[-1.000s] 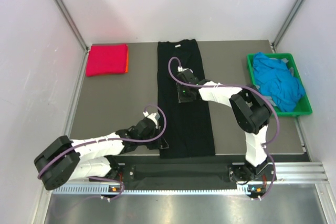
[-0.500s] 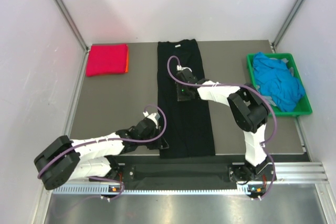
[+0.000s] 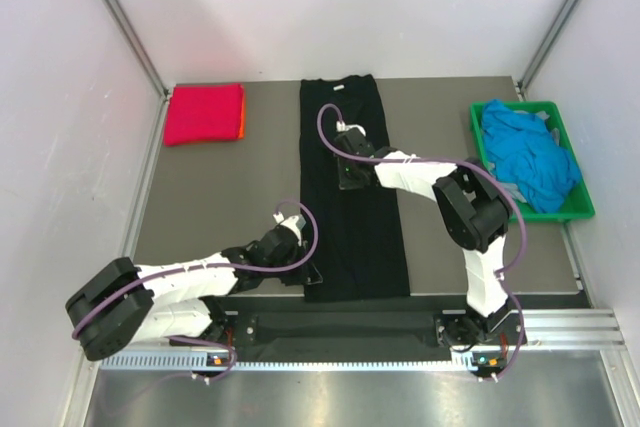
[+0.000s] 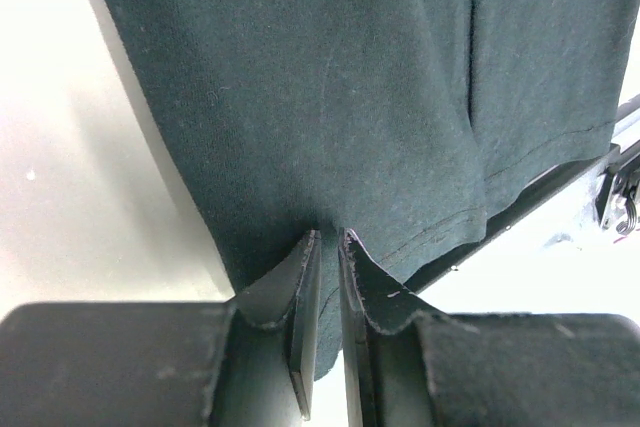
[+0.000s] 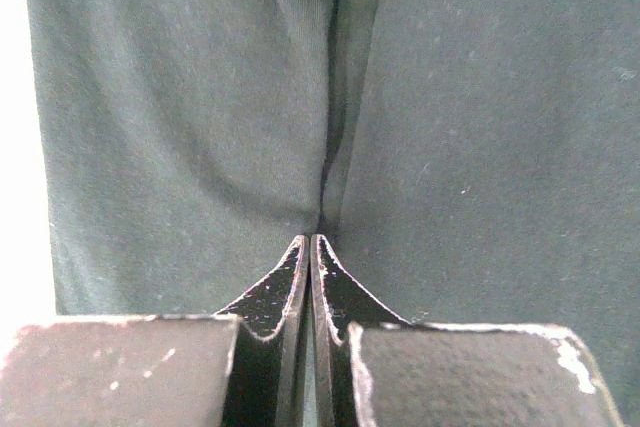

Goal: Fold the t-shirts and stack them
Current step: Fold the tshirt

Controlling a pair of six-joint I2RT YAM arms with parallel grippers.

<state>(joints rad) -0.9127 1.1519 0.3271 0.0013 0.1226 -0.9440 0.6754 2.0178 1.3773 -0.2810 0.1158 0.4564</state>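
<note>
My left end effector (image 4: 328, 237) is nearly closed, and its two fingers pinch the hem of the large black cloth t-shirt (image 3: 365, 237) at its near left corner. My right end effector (image 5: 310, 239) is shut tight. A little ridge of black cloth runs up from its tips, so I think it has pinched a bit of the shirt too.

The shirt lies flat on the grey surface (image 3: 200, 207) as a long strip. Its long way runs from the near edge, by the arm bases, straight to the far edge, where the neck is. The right end effector sits on the strip around its middle, a bit toward the neck. The left one is at the near end.

So the left arm is nearer the hem, and the rest of the shirt lies ahead of it. I think the next move is to fold along that long way.

Far off on the left sits a folded magenta-red t-shirt (image 3: 204, 113) with an orange t-shirt (image 3: 241, 125) peeking out under it. Bright blue t-shirts (image 3: 530, 152) wait in the green plastic crate (image 3: 583, 209) on the right.
</note>
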